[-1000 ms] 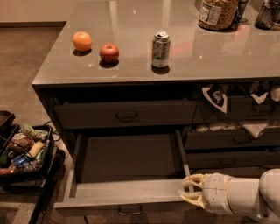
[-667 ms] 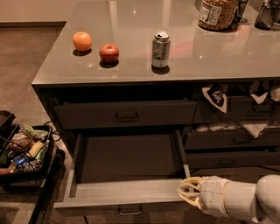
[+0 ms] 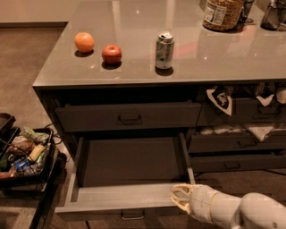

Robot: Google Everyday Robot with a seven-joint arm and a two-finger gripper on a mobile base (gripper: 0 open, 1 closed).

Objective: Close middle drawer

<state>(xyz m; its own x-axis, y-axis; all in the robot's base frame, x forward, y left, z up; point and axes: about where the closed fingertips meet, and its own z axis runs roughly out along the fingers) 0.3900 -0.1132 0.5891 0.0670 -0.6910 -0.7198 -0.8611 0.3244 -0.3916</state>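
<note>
The drawer (image 3: 129,163) stood pulled well out from under the front edge of the counter (image 3: 134,22), below the closed top drawer (image 3: 127,117). Its grey inside was bare and its handle (image 3: 132,216) sat at the middle of the front panel. The tool (image 3: 181,199) was moving left at the top rim of that front panel, near its right end, and seemed to be touching it. That placing suits a push more than a pull: pressing on the panel should slide the drawer back under the counter, and the handle was left alone. The tool was closed. Because the contact was off-centre, the drawer might skew on its runners as it went in.

Nothing lay in the drawer or behind it to block the travel. Near the counter's left edge sat an orange (image 3: 84,42) and an apple (image 3: 111,54), with a can (image 3: 164,50) further right and a jar (image 3: 222,13) by the back right corner, all clear of the work. On the floor off the front left corner stood a bin (image 3: 27,154) of clutter, close to the drawer's left side but apart from it. The drawers (image 3: 237,143) under the counter's right end had cloths hanging over them.
</note>
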